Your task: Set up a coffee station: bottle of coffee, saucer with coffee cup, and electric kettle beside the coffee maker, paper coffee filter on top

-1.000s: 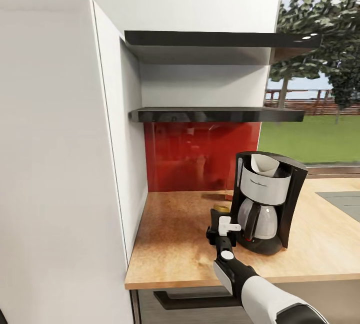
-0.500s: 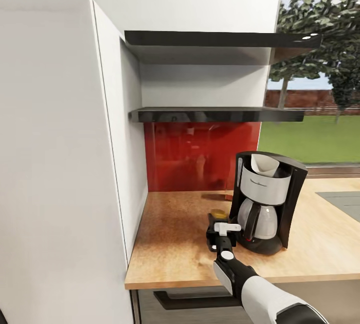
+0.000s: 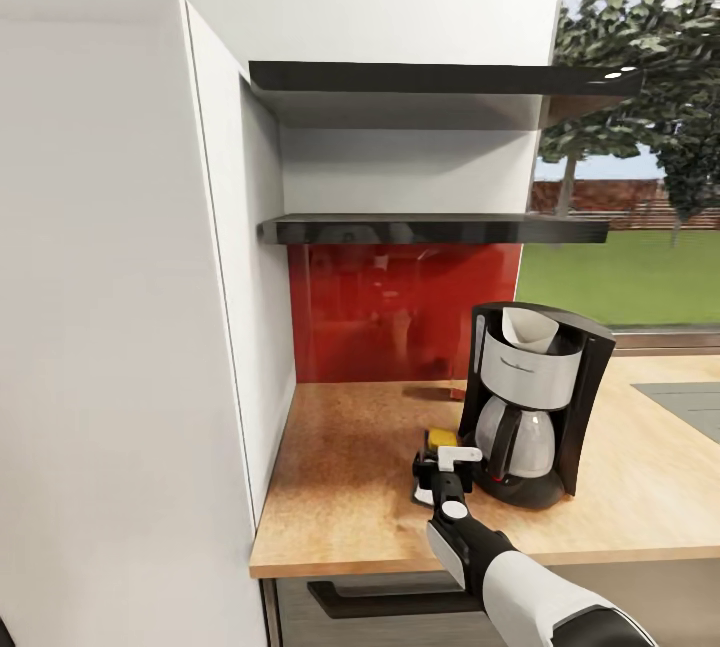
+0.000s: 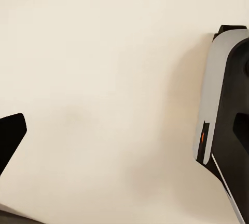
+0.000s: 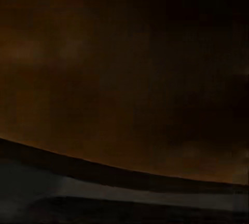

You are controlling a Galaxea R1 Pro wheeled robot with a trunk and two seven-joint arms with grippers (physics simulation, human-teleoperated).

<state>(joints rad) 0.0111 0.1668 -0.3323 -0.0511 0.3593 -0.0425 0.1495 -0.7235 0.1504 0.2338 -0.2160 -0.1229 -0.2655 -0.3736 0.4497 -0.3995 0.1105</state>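
Orange-yellow cap of small dark coffee bottle [image 3: 441, 439] shows between right gripper [image 3: 443, 457] jaws, apparently clamped on it, low over light-wood countertop [image 3: 340, 487], beside black coffee maker [image 3: 530, 402] for placement. Left jaws: cannot tell.

The kitchen countertop [image 3: 350, 487] of light wood carries the coffee maker [image 3: 530, 402], and just beside it the right gripper holds the bottle of coffee [image 3: 441, 439].

Red backsplash [image 3: 400, 312]; white cabinet [image 3: 110, 327]
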